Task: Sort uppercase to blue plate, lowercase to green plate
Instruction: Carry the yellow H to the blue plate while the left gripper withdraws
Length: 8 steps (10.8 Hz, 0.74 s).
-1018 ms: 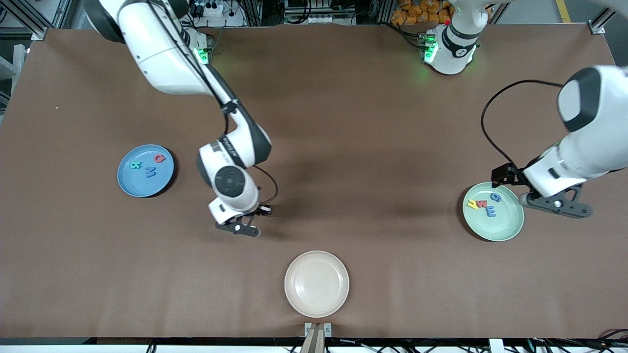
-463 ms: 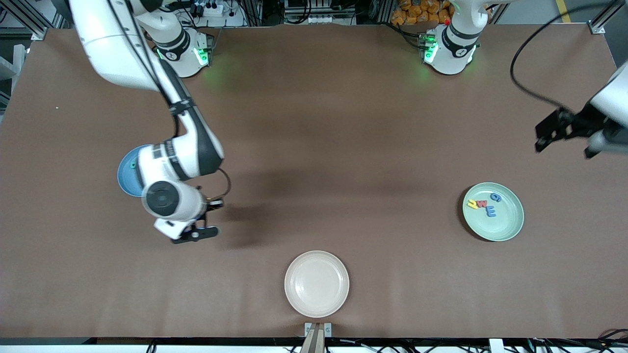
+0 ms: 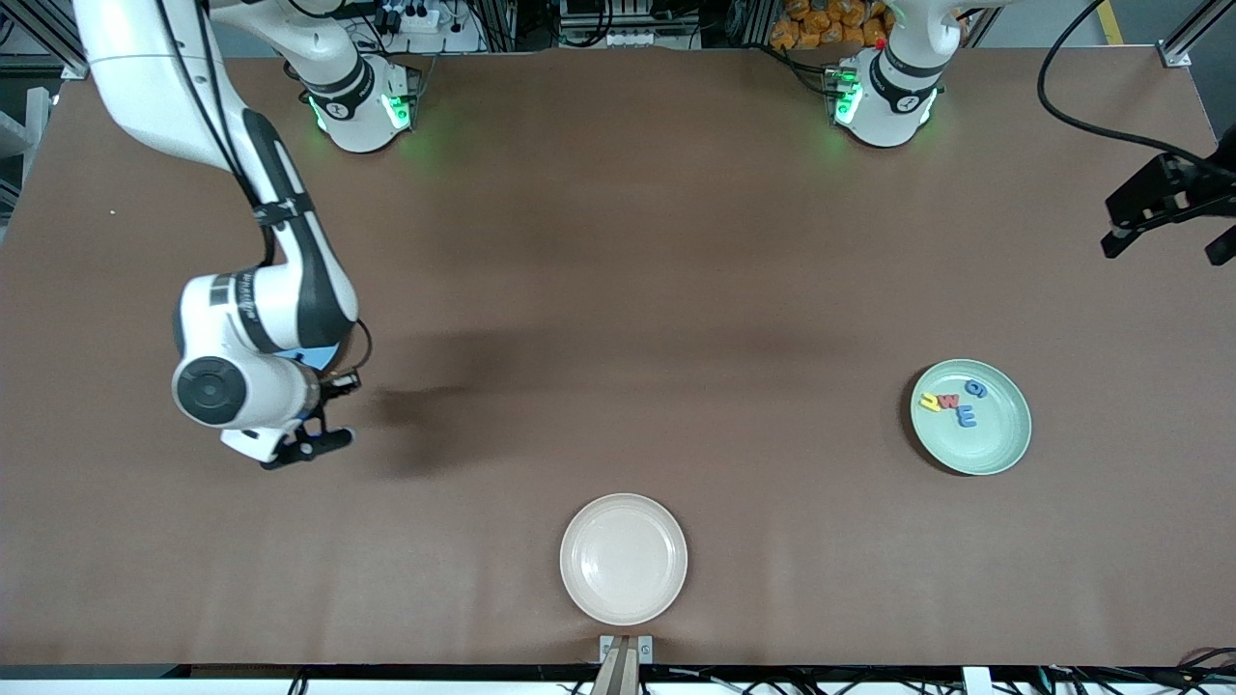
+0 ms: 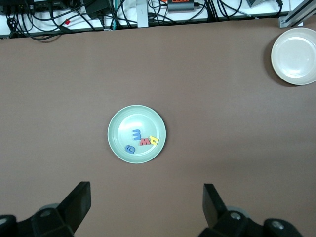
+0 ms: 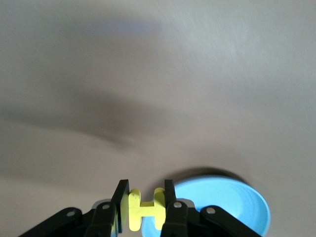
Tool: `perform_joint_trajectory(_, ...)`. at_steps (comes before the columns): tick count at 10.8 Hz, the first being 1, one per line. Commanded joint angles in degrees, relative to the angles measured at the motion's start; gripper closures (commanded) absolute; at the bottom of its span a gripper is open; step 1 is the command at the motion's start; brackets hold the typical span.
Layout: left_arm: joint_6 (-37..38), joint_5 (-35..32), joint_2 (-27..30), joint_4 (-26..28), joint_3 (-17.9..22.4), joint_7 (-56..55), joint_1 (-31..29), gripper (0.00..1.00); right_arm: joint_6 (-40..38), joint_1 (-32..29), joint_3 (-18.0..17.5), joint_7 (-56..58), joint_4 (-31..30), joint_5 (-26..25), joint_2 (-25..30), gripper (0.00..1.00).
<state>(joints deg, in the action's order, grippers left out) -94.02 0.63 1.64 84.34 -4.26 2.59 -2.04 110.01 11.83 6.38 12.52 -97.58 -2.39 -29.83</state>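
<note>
Beige plate (image 3: 624, 559): empty, at the surface's edge nearest the front camera, midway along it.
Right tool (image 3: 311, 446): pinches the yellow H (image 5: 143, 209) between pressed-in fingers, just off the blue plate's rim.
Blue plate (image 5: 232, 202): toward the right arm's end of the surface, almost wholly hidden under the right arm in the front view; what lies in it cannot be seen.
Green plate (image 3: 970, 417): toward the left arm's end; holds the blue g (image 3: 976, 389), the blue e-like letter (image 3: 965, 416), the red w (image 3: 948, 401) and the yellow hooked letter (image 3: 930, 402).
Left tool (image 3: 1168, 208): spread wide and empty, waiting over the surface's edge at the left arm's end.
Risk: released here, the H probably lands on the bare surface or clips the rim, because the tool is not yet over the plate's middle.
</note>
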Motion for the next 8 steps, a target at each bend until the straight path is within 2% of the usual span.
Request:
perform_joint_trajectory(1, 2.87, 1.48, 0.91, -0.15, -0.57, 0.13, -1.73, 0.0, 0.65, -1.8, 1.51, 4.43, -8.57, -0.16, 5.83, 0.87)
perform_joint_trajectory(4, 6.13, 1.47, 0.74, -0.15, -1.01, 0.84, -2.53, 0.0, 2.66, -1.8, 6.08, 10.41, -13.58, -0.16, 6.36, 0.87)
perform_joint_trajectory(8, 6.13, 1.3, 0.65, -0.06, -0.66, 0.75, -2.0, 0.0, 7.59, -6.36, 6.8, 17.97, -22.11, -0.16, 6.98, 0.87)
